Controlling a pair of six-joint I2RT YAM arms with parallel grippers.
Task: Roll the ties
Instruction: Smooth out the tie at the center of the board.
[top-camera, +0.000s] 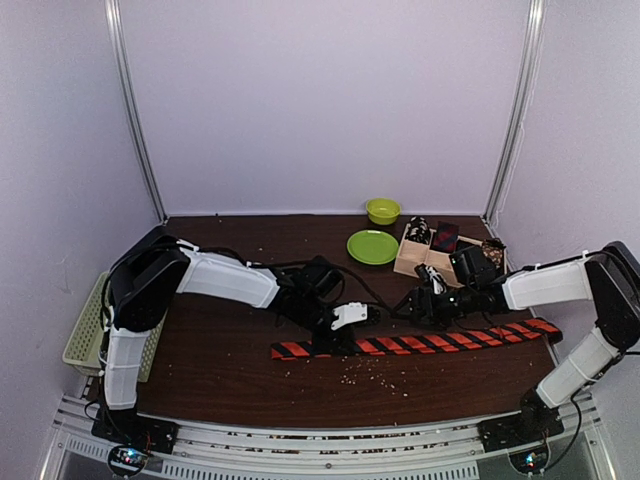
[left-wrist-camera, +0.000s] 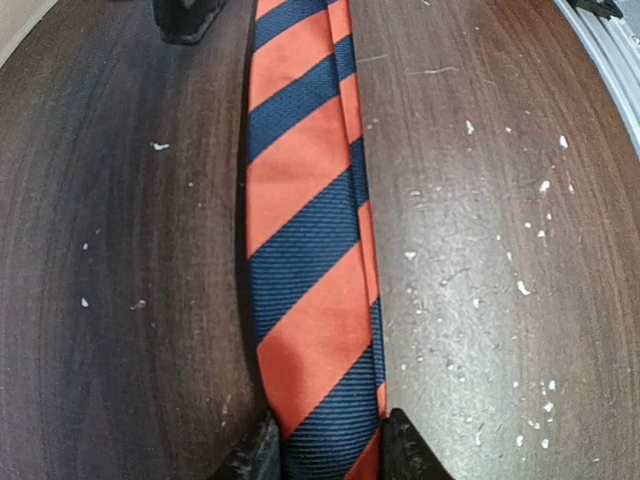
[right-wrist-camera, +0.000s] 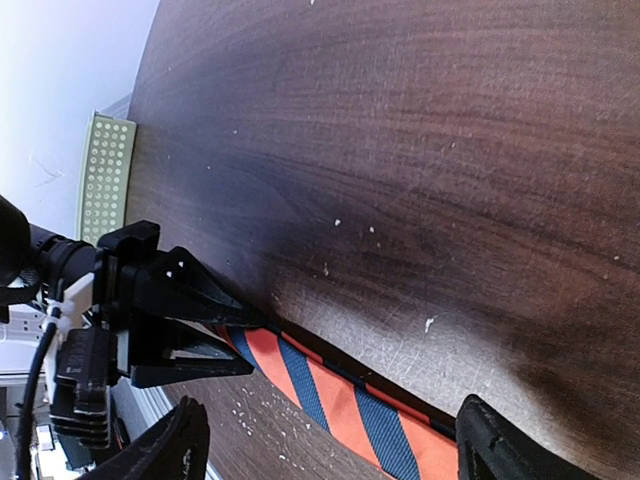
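Note:
One long orange-red tie (top-camera: 440, 341) with dark diagonal stripes lies flat along the front of the table. My left gripper (left-wrist-camera: 325, 450) has a finger pressed against each edge of the tie (left-wrist-camera: 305, 260) near its left part, and the cloth is pinched narrower between them. In the top view the left gripper (top-camera: 326, 342) reaches down onto the cloth. My right gripper (right-wrist-camera: 335, 445) hangs wide open over the tie (right-wrist-camera: 340, 395) near its middle, facing the left gripper. From above, the right gripper (top-camera: 422, 303) sits just behind the tie.
A wooden box (top-camera: 408, 262) at the back right holds rolled ties (top-camera: 444, 237). A green plate (top-camera: 372, 246) and a green bowl (top-camera: 382, 210) stand beside it. A pale green mesh basket (top-camera: 84, 328) hangs off the left edge. Crumbs dot the tabletop.

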